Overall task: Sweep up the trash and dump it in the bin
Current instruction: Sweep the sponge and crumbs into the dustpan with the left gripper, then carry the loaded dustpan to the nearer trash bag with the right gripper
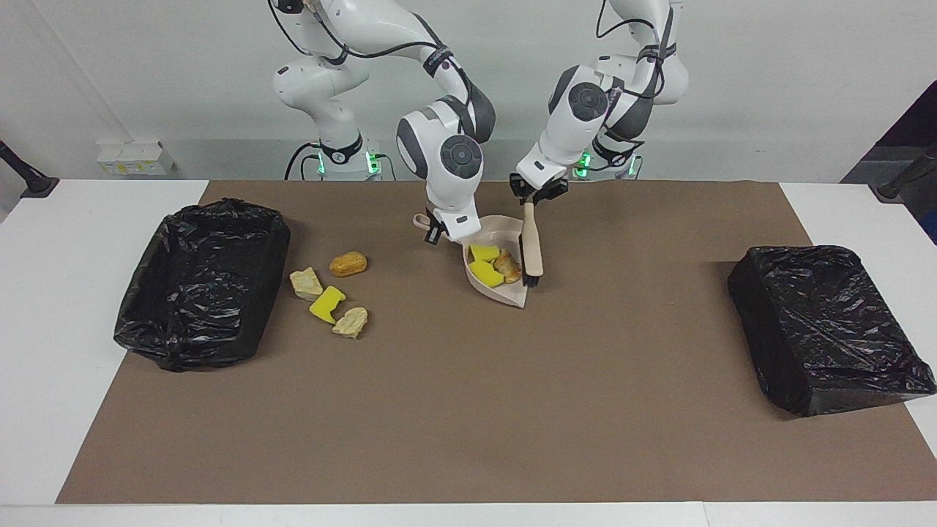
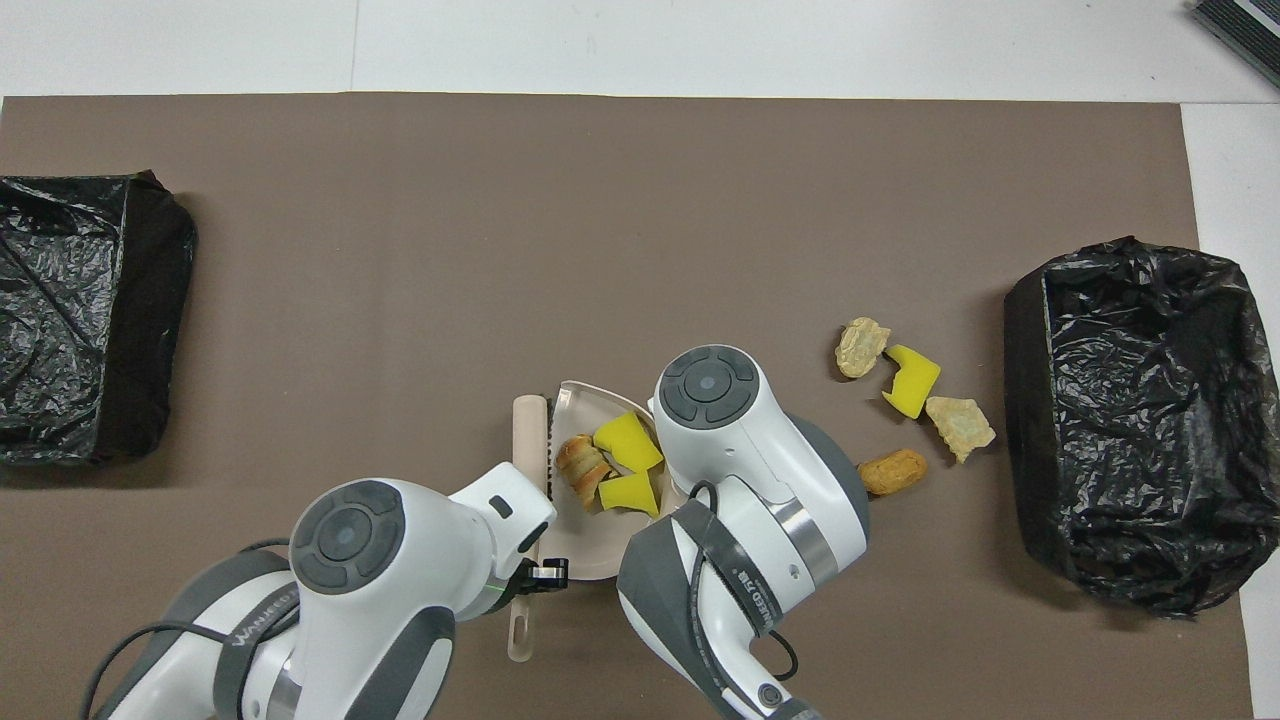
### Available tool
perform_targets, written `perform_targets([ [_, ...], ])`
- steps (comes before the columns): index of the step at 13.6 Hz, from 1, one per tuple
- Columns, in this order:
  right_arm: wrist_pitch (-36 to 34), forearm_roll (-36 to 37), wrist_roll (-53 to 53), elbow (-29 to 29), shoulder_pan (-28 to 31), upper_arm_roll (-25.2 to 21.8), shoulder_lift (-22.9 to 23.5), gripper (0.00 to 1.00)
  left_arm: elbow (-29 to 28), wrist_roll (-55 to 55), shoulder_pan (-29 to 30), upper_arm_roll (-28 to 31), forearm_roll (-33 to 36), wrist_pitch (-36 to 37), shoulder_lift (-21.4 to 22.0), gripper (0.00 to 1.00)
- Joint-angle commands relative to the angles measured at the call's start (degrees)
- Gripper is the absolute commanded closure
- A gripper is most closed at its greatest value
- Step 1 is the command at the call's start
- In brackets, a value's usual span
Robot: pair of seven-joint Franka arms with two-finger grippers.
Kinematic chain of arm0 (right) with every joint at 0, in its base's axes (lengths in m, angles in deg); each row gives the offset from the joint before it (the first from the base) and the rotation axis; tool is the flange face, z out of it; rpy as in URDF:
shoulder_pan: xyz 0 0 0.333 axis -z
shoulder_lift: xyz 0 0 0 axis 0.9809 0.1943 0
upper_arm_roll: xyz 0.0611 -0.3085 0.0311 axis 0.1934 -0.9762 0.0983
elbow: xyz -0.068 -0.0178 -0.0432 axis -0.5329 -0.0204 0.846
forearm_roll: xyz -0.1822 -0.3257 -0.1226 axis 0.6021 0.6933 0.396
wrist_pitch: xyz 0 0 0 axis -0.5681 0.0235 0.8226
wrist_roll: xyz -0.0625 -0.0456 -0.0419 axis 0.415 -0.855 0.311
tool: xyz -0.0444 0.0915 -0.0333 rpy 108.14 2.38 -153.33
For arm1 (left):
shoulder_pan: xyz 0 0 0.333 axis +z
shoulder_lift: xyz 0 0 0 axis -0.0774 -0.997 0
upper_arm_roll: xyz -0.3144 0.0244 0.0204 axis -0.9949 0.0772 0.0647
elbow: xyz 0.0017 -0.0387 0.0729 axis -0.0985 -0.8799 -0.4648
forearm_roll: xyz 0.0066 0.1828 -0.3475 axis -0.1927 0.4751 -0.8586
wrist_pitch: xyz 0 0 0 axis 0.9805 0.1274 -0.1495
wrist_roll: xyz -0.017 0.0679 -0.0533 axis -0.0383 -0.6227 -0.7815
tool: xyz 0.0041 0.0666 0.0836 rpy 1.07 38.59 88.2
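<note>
Trash, seven scraps: three in the dustpan (image 1: 498, 260), four loose on the worktop (image 1: 468, 410)

We count two yellow sponge chunks (image 1: 484, 263) and a bread-like lump (image 1: 507, 266) in the beige dustpan at mid-worktop; two tan lumps (image 1: 306, 282), a yellow chunk (image 1: 326, 304) and an orange lump (image 1: 348, 264) lie beside the black-lined bin (image 1: 201, 282) at the right arm's end. Right gripper (image 1: 437, 233) closed on the dustpan's handle; left gripper (image 1: 538, 196) closed on the brush (image 1: 532, 245), bristles at the pan's edge. A second black-lined bin (image 1: 823, 326) sits at the left arm's end

Three scraps (image 1: 492, 265) lie in the dustpan (image 1: 505, 293), brush (image 1: 532, 245) beside them.
</note>
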Motion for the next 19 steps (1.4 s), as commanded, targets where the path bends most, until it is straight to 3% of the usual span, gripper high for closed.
perform_targets([
  [1, -0.41, -0.19, -1.08, -0.98, 0.39, 0.16, -1.23, 1.00, 5.45, -0.56, 4.15, -0.07, 2.29, 5.61, 0.40, 1.00],
  [7, 0.73, -4.50, -15.04, 1.13, 2.75, -0.28, -2.11, 1.00, 12.41, -0.65, 10.92, -0.16, 10.47, 11.51, -1.61, 1.00],
  [11, 5.11, -4.50, -22.43, 0.96, 4.87, -0.19, -2.20, 1.00, 8.91, -1.44, 11.81, -0.24, 10.66, 9.85, -1.27, 1.00],
  [14, 5.66, -3.27, -8.19, 0.87, 5.49, -0.45, -2.02, 1.00, 6.36, -0.22, 9.80, -0.59, 10.66, 8.35, -1.36, 1.00],
  [19, 3.03, 1.64, 7.23, 1.31, 14.17, -0.46, -2.81, 1.00, 3.27, 7.07, 2.41, -0.68, 10.49, 6.50, -1.01, 1.00],
])
